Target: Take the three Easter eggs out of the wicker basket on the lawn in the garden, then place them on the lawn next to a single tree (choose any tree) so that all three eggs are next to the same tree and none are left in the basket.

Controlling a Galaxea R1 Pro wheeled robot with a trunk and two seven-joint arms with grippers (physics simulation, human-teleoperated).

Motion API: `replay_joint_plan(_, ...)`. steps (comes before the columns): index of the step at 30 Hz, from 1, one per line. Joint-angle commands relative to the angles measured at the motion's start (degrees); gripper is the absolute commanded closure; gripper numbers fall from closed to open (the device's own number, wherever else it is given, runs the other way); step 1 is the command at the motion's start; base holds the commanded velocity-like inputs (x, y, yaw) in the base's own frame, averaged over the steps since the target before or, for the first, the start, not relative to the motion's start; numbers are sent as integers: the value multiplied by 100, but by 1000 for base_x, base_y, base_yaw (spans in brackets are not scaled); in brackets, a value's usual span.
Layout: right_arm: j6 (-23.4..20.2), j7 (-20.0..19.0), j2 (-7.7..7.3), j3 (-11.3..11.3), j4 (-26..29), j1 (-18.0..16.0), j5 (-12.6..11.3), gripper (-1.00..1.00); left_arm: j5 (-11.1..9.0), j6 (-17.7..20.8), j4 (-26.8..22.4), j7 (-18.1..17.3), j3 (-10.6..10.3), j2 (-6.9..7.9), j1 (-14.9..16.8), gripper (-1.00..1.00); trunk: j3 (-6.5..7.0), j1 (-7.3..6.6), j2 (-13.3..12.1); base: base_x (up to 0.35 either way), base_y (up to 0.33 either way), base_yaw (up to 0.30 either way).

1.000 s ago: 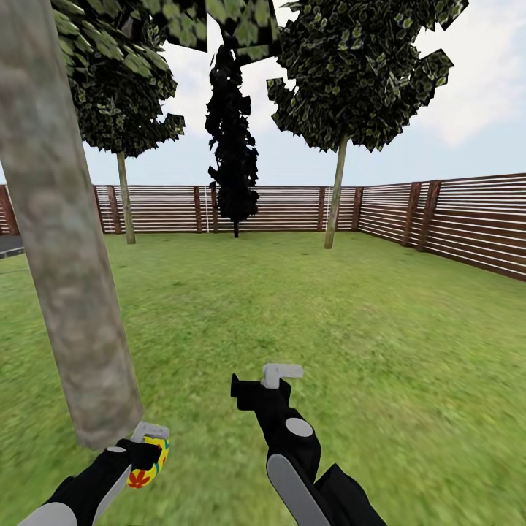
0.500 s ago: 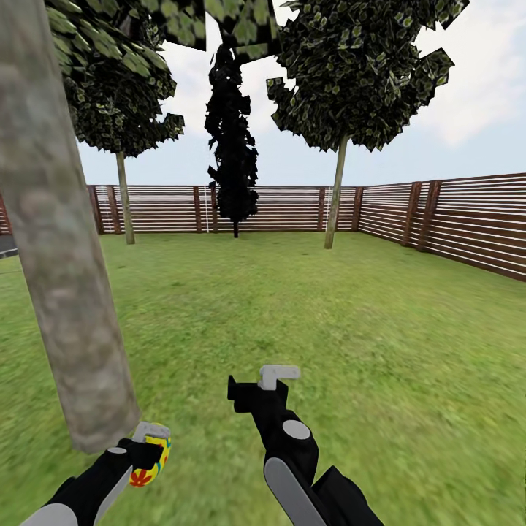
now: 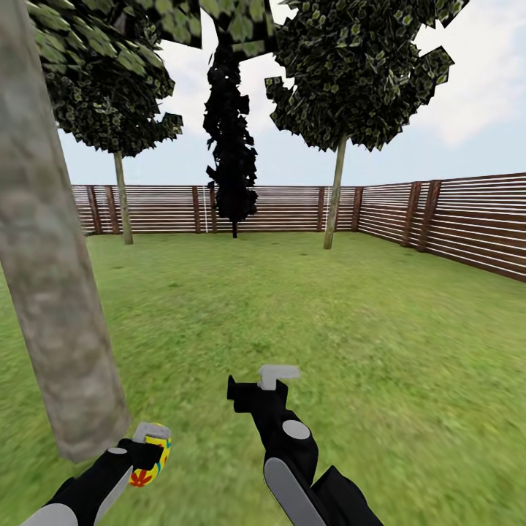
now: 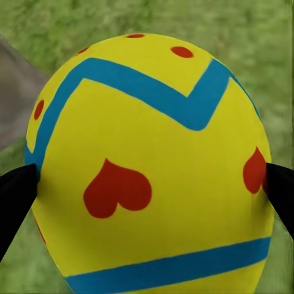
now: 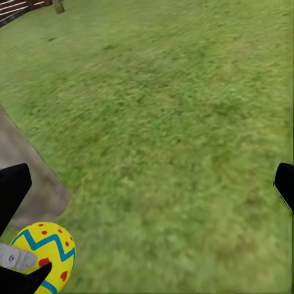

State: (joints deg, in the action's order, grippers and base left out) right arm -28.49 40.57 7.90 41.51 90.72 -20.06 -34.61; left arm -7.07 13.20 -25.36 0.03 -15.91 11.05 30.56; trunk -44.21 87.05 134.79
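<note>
Head view, left to right: thick mottled tree stands at the left edge, its base meeting the lawn just ahead of the left arm. Left gripper is low, just beside the trunk base, fingers closed on one Easter egg. Left wrist view confirms: egg sits between the two dark fingers, touching on both sides, grass and a slice of grey trunk behind it. The egg is held off the ground; not yet released.

Right gripper is near centre, pointed forward over bare grass. Right wrist view: fingers spread wide, at opposite edges of the frame, nothing between them; the held egg and trunk base show to one side.

Further right: thin-trunked tree, slatted fence closing off the garden.

Progress (judgement): one egg is at the chosen tree, awaiting set-down. No eggs lie on the visible grass by the trunk, though the view is partial. Remaining two eggs unaccounted for. Task likely in its early part.
</note>
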Motion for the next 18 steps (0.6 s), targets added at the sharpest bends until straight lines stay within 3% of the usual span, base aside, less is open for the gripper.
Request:
replay_joint_plan(1,-17,47,0,6,7,-6,-37,-100,-59,34,-12,6,-35,6,3,100,-7,1,3,211,-208,0)
replay_joint_plan(8,-17,47,0,6,7,-6,-37,-100,-50,34,-7,6,-35,2,3,100,-7,1,3,194,-194,0)
replay_joint_plan(18,-17,45,1,9,7,-6,-39,-100,-58,42,-8,-12,-34,11,3,100,-7,1,3,133,12,0)
